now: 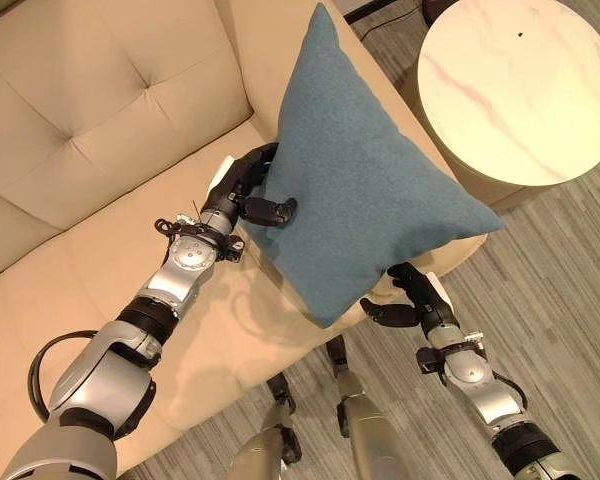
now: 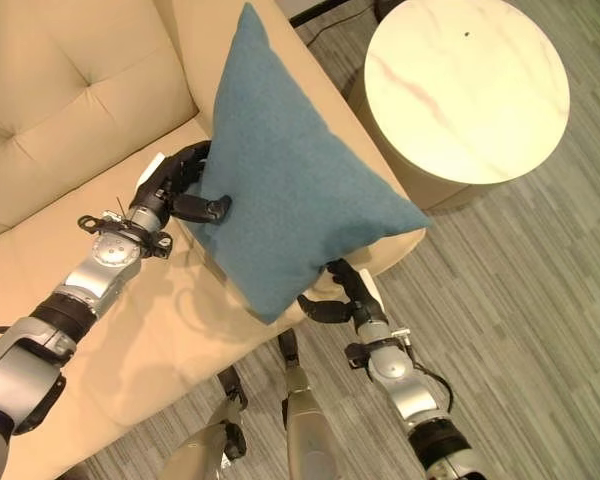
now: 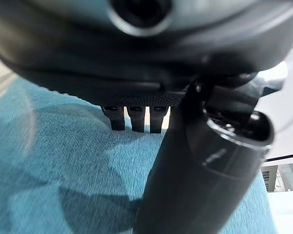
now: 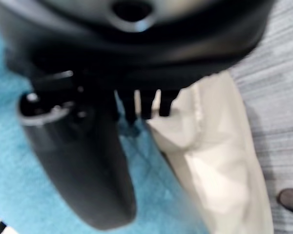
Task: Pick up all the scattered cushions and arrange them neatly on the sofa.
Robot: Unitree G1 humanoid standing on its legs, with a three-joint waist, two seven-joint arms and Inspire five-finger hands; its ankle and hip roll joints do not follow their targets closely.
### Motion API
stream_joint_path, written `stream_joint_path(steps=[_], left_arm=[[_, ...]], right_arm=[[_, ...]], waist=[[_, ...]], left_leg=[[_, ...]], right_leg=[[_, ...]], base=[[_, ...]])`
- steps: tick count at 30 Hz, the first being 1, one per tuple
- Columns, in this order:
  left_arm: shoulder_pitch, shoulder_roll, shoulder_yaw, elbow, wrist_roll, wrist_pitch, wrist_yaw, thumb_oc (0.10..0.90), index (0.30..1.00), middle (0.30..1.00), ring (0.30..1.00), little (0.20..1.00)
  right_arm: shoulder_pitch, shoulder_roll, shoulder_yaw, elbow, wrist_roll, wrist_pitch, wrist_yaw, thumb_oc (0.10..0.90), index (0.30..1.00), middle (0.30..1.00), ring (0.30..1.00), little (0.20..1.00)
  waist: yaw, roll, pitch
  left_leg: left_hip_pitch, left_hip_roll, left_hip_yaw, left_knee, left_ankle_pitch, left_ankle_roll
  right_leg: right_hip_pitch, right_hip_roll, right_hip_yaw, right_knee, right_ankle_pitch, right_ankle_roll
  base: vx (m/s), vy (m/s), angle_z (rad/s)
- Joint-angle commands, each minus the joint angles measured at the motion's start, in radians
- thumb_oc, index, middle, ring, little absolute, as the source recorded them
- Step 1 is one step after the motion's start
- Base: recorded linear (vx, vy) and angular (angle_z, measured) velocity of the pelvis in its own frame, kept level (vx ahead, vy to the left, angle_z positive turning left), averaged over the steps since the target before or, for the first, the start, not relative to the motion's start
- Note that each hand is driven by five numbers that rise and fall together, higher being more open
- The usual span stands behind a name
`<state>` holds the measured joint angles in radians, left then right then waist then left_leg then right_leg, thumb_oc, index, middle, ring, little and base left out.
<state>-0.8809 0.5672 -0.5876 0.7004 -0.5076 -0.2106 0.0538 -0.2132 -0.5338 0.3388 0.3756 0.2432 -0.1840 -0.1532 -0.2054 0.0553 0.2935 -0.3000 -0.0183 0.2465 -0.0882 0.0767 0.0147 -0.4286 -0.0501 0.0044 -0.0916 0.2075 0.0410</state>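
Above the sofa (image 1: 100,110) seat, left hand (image 1: 242,188) and right hand (image 1: 412,296) are both still open at the blue cushion (image 1: 355,180); better grip it, then lower it evenly against the backrest before releasing.

A round side table (image 1: 520,85) stands on the floor (image 1: 570,270) just beside the end of the seating. Its top is pale and marbled, with faint pinkish veins running across it and 1 small dark speck near the far edge. The side wall below the top is a plain tan colour. The floor is covered in grey striped planks or carpet tiles laid in narrow bands of lighter and darker grey. Beyond the table, at the far edge of the scene, a dark cable (image 2: 325,12) lies on the floor. In the right wrist view, a dark rounded shape (image 4: 290,200) sits on the floor; what it is cannot be told.
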Motion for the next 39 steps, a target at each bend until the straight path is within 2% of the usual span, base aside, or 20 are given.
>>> stream_joint_path(steps=[1, 5, 10, 11, 13, 18, 26, 30, 34, 35, 39], left_arm=[[-0.071, -0.079, -0.073, -0.060, 0.039, -0.052, -0.089, 0.400, 0.300, 0.300, 0.300, 0.300], [-0.036, -0.088, -0.052, -0.082, 0.025, -0.058, -0.085, 0.400, 0.300, 0.300, 0.300, 0.300], [0.149, -0.137, 0.038, -0.209, -0.018, -0.079, -0.076, 0.400, 0.300, 0.300, 0.300, 0.300], [0.234, -0.150, 0.054, -0.254, -0.013, -0.076, -0.082, 0.400, 0.300, 0.300, 0.300, 0.300], [0.309, -0.172, 0.070, -0.288, -0.019, -0.073, -0.090, 0.400, 0.300, 0.300, 0.300, 0.300], [0.423, -0.196, 0.092, -0.350, -0.029, -0.065, -0.103, 0.400, 0.300, 0.300, 0.300, 0.300], [0.631, -0.171, 0.182, -0.492, -0.027, -0.062, -0.110, 0.400, 0.300, 0.300, 0.300, 0.300], [0.734, -0.169, 0.245, -0.557, -0.033, -0.062, -0.106, 0.400, 0.300, 0.300, 0.300, 0.300], [0.803, -0.175, 0.288, -0.582, -0.048, -0.053, -0.112, 0.400, 0.300, 0.300, 0.300, 0.300], [0.815, -0.180, 0.295, -0.586, -0.063, -0.055, -0.112, 0.400, 0.300, 0.300, 0.300, 0.300], [0.840, -0.175, 0.312, -0.596, -0.063, -0.056, -0.120, 0.400, 0.300, 0.300, 0.300, 0.300]], right_arm=[[-0.040, 0.015, 0.009, -0.073, 0.007, -0.049, 0.058, 0.400, 0.300, 0.300, 0.300, 0.300], [-0.024, 0.017, 0.006, -0.080, 0.009, -0.051, 0.063, 0.400, 0.300, 0.300, 0.300, 0.300], [0.051, 0.028, -0.023, -0.110, 0.002, -0.056, 0.080, 0.400, 0.300, 0.300, 0.300, 0.300], [0.077, 0.031, -0.039, -0.122, -0.002, -0.055, 0.087, 0.400, 0.300, 0.300, 0.300, 0.300], [0.104, 0.035, -0.060, -0.131, -0.003, -0.053, 0.094, 0.400, 0.300, 0.300, 0.300, 0.300], [0.149, 0.036, -0.095, -0.154, -0.009, -0.049, 0.104, 0.400, 0.300, 0.300, 0.300, 0.300], [0.225, 0.023, -0.138, -0.243, -0.025, -0.042, 0.135, 0.400, 0.300, 0.300, 0.300, 0.300], [0.253, 0.008, -0.164, -0.313, -0.036, -0.046, 0.147, 0.400, 0.300, 0.300, 0.300, 0.300], [0.266, 0.000, -0.186, -0.362, -0.028, -0.053, 0.151, 0.400, 0.300, 0.300, 0.300, 0.300], [0.262, -0.004, -0.193, -0.375, -0.028, -0.060, 0.142, 0.400, 0.300, 0.300, 0.300, 0.300], [0.255, -0.007, -0.200, -0.399, -0.025, -0.065, 0.136, 0.400, 0.300, 0.300, 0.300, 0.300]], waist=[[-0.008, -0.024, -0.051], [-0.005, -0.018, -0.051], [0.015, -0.014, -0.057], [0.022, -0.014, -0.061], [0.029, -0.015, -0.066], [0.042, -0.015, -0.074], [0.084, 0.000, -0.107], [0.127, 0.005, -0.141], [0.161, -0.001, -0.160], [0.179, -0.007, -0.150], [0.198, -0.018, -0.146]], left_leg=[[-0.077, -0.036, -0.072, 0.125, -0.107, -0.012], [-0.063, -0.036, -0.077, 0.118, -0.105, -0.014], [-0.028, -0.035, -0.087, 0.119, -0.114, -0.013], [-0.014, -0.033, -0.091, 0.124, -0.120, -0.012], [0.005, -0.031, -0.096, 0.124, -0.122, -0.013], [0.054, -0.027, -0.113, 0.112, -0.125, -0.015], [0.162, -0.019, -0.173, 0.067, -0.108, -0.027], [0.199, -0.018, -0.239, 0.061, -0.095, -0.044], [0.195, -0.015, -0.290, 0.101, -0.093, -0.064], [0.179, -0.019, -0.313, 0.150, -0.092, -0.088], [0.148, -0.027, -0.340, 0.209, -0.095, -0.111]], right_leg=[[0.032, -0.047, -0.020, 0.034, -0.088, 0.101], [0.047, -0.047, -0.023, 0.033, -0.094, 0.098], [0.083, -0.046, -0.037, 0.040, -0.113, 0.091], [0.098, -0.045, -0.041, 0.045, -0.123, 0.087], [0.121, -0.043, -0.045, 0.049, -0.134, 0.083], [0.167, -0.036, -0.062, 0.061, -0.160, 0.076], [0.274, -0.023, -0.136, 0.093, -0.231, 0.056], [0.338, -0.027, -0.217, 0.109, -0.275, 0.039], [0.387, -0.024, -0.278, 0.102, -0.300, 0.023], [0.408, -0.022, -0.308, 0.101, -0.316, 0.011], [0.440, -0.021, -0.348, 0.091, -0.327, -0.003]], base=[[-0.08, -0.039, 0.03], [0.01, -0.013, 0.03], [0.01, -0.029, 0.05], [0.02, -0.034, 0.08], [0.02, -0.037, 0.09], [0.02, -0.036, 0.21], [0.02, -0.066, 0.26], [-0.01, -0.100, 0.44], [-0.03, -0.113, 0.84], [-0.08, -0.089, 0.51], [-0.06, -0.072, 0.72]])
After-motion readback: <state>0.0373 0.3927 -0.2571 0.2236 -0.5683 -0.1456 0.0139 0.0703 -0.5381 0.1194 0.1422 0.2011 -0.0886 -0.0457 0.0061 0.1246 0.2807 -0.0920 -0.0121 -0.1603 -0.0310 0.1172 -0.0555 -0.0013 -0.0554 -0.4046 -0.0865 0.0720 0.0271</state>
